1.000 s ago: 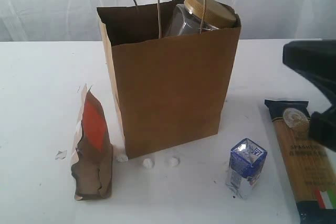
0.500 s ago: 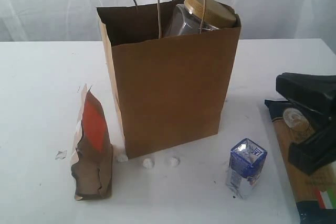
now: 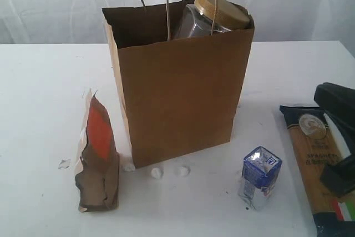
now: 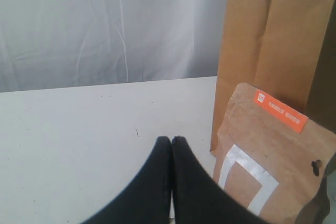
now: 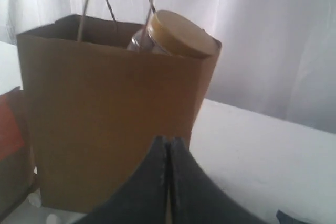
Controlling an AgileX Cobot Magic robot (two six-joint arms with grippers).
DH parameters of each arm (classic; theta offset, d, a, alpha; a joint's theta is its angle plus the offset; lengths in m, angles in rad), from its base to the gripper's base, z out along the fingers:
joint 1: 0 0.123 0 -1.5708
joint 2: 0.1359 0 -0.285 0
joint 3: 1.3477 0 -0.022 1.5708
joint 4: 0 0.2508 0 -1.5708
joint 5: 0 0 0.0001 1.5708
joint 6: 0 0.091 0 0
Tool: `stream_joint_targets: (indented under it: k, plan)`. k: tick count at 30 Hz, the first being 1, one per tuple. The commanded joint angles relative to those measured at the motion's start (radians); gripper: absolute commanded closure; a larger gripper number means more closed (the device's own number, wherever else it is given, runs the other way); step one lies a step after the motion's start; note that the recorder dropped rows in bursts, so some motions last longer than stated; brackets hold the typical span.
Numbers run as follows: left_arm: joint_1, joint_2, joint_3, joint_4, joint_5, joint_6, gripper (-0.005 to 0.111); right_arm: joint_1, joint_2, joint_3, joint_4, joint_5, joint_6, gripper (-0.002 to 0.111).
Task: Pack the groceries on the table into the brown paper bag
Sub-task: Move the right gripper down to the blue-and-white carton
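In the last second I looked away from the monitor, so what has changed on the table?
The right gripper, shut and empty, sank and drew back toward the right edge of the exterior view, by the long spaghetti packet. Nothing was gripped or released. The brown paper bag, tan-lidded clear jar, brown pouch and small carton stayed put.

A brown paper bag (image 3: pixel 183 92) is standing upright on a white table (image 3: pixel 39 92), its two loop handles rising above the open top. A tan-lidded clear jar (image 3: pixel 213 15) is leaning inside, its lid poking out at the bag's right corner. Left of the bag, a brown pouch (image 3: pixel 98 156) with an orange-red panel is standing on end. Small white bits (image 3: pixel 157 172) are lying at the bag's front foot. Right of the bag a small blue-white carton (image 3: pixel 259 177) is standing. Farther right a long spaghetti packet (image 3: pixel 313 162) is lying flat, with the black right arm (image 3: pixel 339 101) hanging over it.
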Motion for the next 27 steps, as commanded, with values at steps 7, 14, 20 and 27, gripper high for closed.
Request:
stream_joint_targets:
  k: [7,14,20,27]
  plan:
    - [0.003,-0.004,0.004,-0.007,-0.005,0.002,0.107,-0.147,0.065,0.041,-0.114,-0.019,0.267,0.108]
    - [0.003,-0.004,0.004,-0.007,-0.005,0.002,0.107,-0.153,0.085,0.002,-0.137,0.178,0.430,0.108]
    - [0.003,-0.004,0.004,-0.007,-0.005,0.002,0.107,-0.153,0.085,-0.161,-0.196,0.460,0.282,0.082]
    - [0.003,-0.004,0.004,-0.007,-0.005,0.002,0.107,-0.153,0.183,-0.290,-0.196,0.676,0.151,0.034]
